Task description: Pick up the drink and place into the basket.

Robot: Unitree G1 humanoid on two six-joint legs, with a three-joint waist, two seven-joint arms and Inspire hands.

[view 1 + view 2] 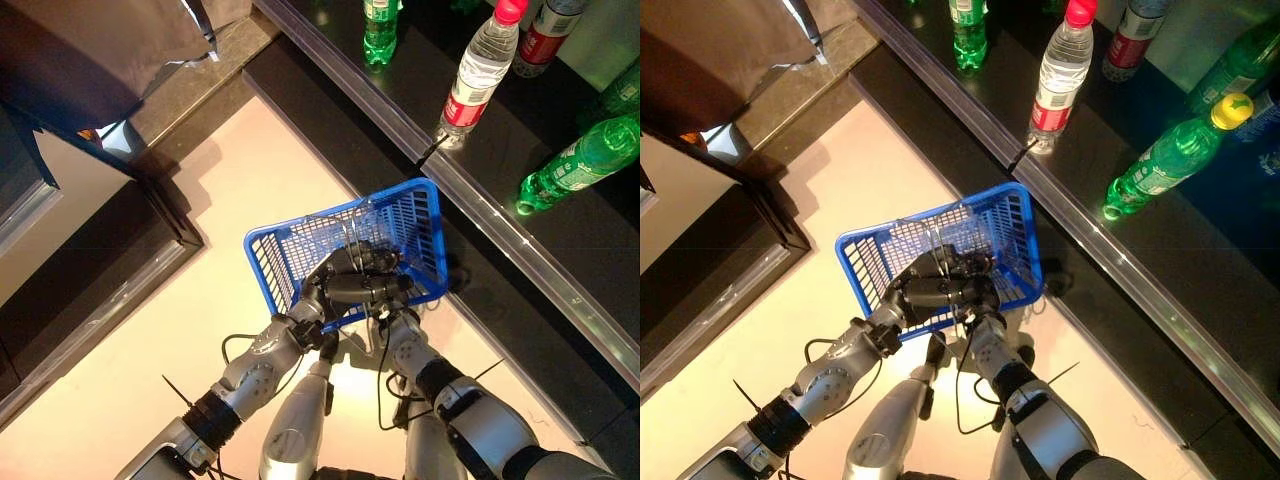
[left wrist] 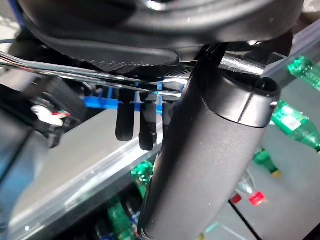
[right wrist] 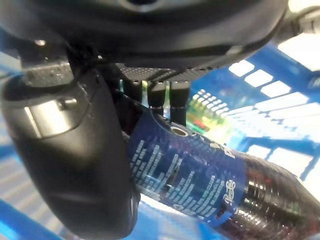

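Note:
The blue basket (image 1: 268, 262) hangs in front of me, above the pale floor. My left hand (image 1: 345, 282) is shut on its thin wire handles (image 2: 100, 77). My right hand (image 3: 75, 150) reaches in at the basket's near edge. Its thumb and fingers are curled round the drink (image 3: 190, 175), a dark bottle with a blue label. The bottle is held tilted in front of the basket's blue mesh (image 3: 260, 75). In the eye views the two hands hide the drink.
A dark glass counter with a metal edge (image 1: 500, 225) runs along the right, close to the basket. On it are a clear water bottle with a red cap (image 1: 480, 70), green bottles (image 1: 580, 165) and a red-labelled bottle (image 1: 545, 35). A dark cabinet (image 1: 90, 250) stands at the left.

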